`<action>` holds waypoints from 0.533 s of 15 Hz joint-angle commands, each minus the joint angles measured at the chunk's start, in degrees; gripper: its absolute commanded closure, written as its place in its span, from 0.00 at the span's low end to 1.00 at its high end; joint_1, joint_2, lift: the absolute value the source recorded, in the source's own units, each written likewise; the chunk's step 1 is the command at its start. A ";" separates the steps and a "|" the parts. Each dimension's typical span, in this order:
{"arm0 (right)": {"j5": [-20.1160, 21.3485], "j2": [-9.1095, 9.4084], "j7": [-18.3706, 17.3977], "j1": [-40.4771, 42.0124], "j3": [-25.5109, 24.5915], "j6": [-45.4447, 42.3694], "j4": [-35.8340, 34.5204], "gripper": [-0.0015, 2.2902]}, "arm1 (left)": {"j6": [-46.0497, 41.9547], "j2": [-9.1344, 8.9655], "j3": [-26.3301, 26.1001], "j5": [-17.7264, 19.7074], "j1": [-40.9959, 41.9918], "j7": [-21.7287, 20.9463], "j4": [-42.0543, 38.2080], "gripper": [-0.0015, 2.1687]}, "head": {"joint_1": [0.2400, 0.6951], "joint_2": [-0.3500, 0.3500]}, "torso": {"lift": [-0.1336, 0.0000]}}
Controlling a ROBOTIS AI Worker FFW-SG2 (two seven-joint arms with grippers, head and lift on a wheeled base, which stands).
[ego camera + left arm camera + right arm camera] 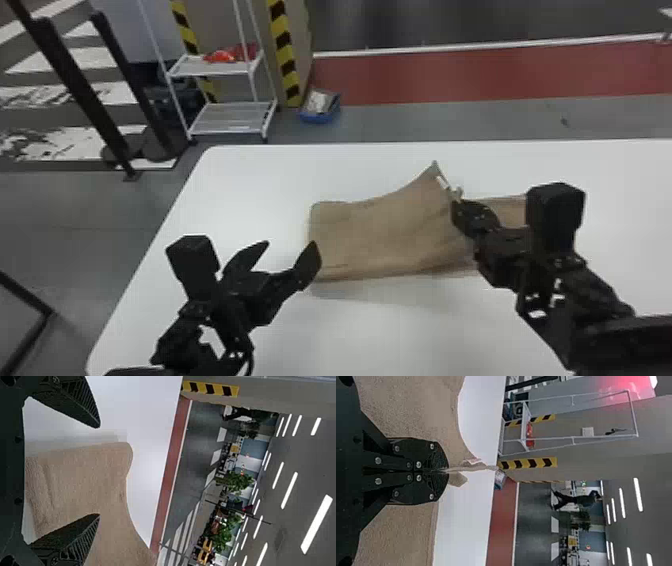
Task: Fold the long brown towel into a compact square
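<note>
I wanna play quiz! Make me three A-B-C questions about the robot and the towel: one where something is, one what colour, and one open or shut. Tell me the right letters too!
1. Where is the right gripper?
A) Down on the floor
B) Beside the white rack
C) At the raised edge of the towel

2. What colour is the tabletop?
A) White
B) Green
C) Red

3. How are the left gripper's fingers?
A) Pressed together
B) Spread apart
C) Crossed over each other

Answers:
1: C, because the right wrist view shows its fingers pinching the towel's edge.
2: A, because the top around the towel is white in the head view.
3: B, because the left wrist view shows a wide gap between the fingers.
</note>
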 commanded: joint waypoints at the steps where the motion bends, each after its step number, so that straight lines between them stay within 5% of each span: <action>1: -0.84 -0.01 0.48 1.33 -4.37 2.35 -1.30 0.58 | -0.01 0.02 -0.13 0.36 -0.16 -0.07 0.14 0.04 | 1.00 0.69 | 0.08; 5: -1.11 -0.18 0.74 -2.80 -7.27 -0.29 9.87 0.58 | -0.01 0.02 -0.57 0.36 -0.07 -0.07 0.23 0.04 | 1.00 0.59 | 0.08; 8: -3.83 -0.18 1.97 -2.19 -10.34 -0.82 7.23 0.58 | -0.01 0.02 -0.48 0.27 0.20 -0.07 -0.12 0.04 | 1.00 0.55 | 0.08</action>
